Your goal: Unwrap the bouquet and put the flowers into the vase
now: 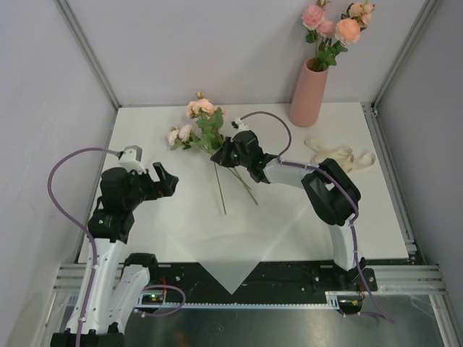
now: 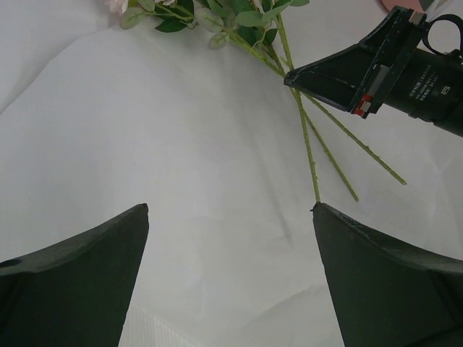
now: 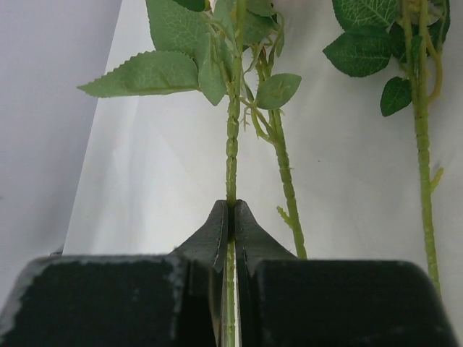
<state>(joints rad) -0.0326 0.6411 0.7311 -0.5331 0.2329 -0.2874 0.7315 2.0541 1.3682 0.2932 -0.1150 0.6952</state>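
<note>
Already in the vase — several pink and peach roses.

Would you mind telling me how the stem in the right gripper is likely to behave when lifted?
The stem looks thin and long, so it will probably bend and sway, its leafy end drooping. The right gripper pinches it at one narrow spot, so it may swivel. It likely weighs little.

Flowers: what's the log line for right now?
right fingers: shut on one stem | left fingers: open, empty | vase: holds some flowers | other flowers: on table
</note>
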